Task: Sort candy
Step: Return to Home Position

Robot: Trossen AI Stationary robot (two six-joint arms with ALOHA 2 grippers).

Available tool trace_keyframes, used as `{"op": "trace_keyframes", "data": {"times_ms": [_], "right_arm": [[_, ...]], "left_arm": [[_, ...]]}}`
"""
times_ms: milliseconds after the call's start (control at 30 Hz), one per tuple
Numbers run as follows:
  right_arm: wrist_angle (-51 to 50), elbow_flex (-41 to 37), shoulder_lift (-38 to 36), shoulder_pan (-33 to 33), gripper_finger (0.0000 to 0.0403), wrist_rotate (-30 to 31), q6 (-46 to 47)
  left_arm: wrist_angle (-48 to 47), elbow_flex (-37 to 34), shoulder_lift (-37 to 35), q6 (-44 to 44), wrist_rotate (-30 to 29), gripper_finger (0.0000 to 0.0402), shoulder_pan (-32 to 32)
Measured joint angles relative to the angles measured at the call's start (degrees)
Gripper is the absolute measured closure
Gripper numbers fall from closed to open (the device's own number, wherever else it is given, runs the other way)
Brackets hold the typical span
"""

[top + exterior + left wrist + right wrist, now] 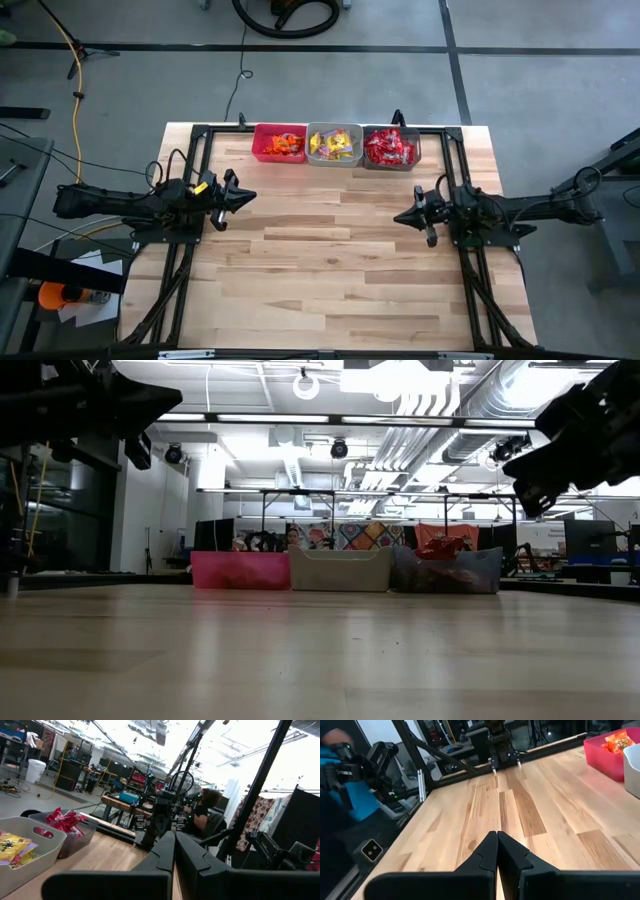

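Note:
Three small bins stand in a row at the table's far edge. The red bin holds orange candies, the light grey bin holds yellow candies, and the dark bin holds red candies. My left gripper hovers shut above the table's left side, pointing right. My right gripper hovers shut above the right side, pointing left. Each is empty, fingertips together in its wrist view.
Bare wooden tabletop lies between and in front of the arms. Black frame rails run along the table's left, right and far sides. A person sits beyond the table's right side, another in blue beyond the near side.

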Motion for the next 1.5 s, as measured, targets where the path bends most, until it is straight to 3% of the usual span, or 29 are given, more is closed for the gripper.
{"op": "trace_keyframes", "data": {"times_ms": [1500], "right_arm": [[-0.9,0.0,0.0,0.0,0.0402,0.0,0.0]], "left_arm": [[0.0,0.0,0.0,0.0,0.0,0.0401,0.0]]}}
